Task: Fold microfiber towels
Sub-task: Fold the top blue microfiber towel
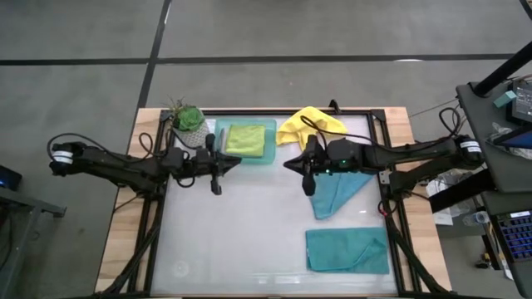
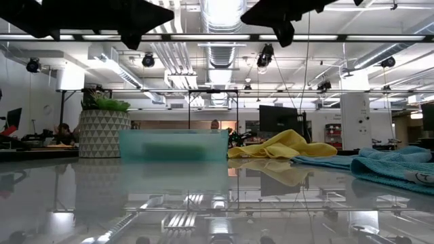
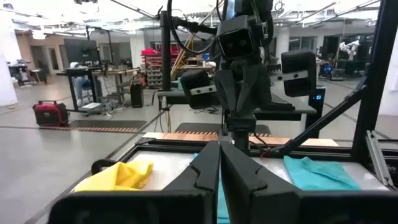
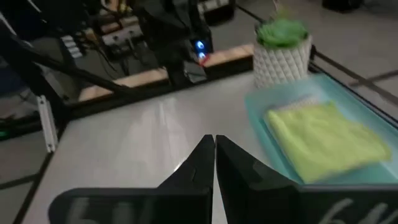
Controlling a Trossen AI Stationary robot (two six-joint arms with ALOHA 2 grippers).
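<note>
A lime green towel (image 1: 245, 139) lies folded in the mint tray (image 1: 268, 158) at the far side; it also shows in the right wrist view (image 4: 329, 140). A yellow towel (image 1: 309, 124) lies crumpled to the right of the tray. One teal towel (image 1: 337, 193) lies spread, partly under my right arm. A second teal towel (image 1: 347, 249) lies folded at the near right. The grey towel does not plainly show. My left gripper (image 1: 218, 173) is shut and empty (image 3: 219, 163), raised above the table in front of the tray. My right gripper (image 1: 309, 176) is shut and empty (image 4: 214, 155), raised beside the spread teal towel.
A small potted plant (image 1: 188, 123) stands at the tray's left end. A dark frame (image 1: 391, 166) edges the glossy table top. The two grippers face each other above the table's middle (image 1: 258, 216), where bare table shows. The room beyond holds desks and equipment.
</note>
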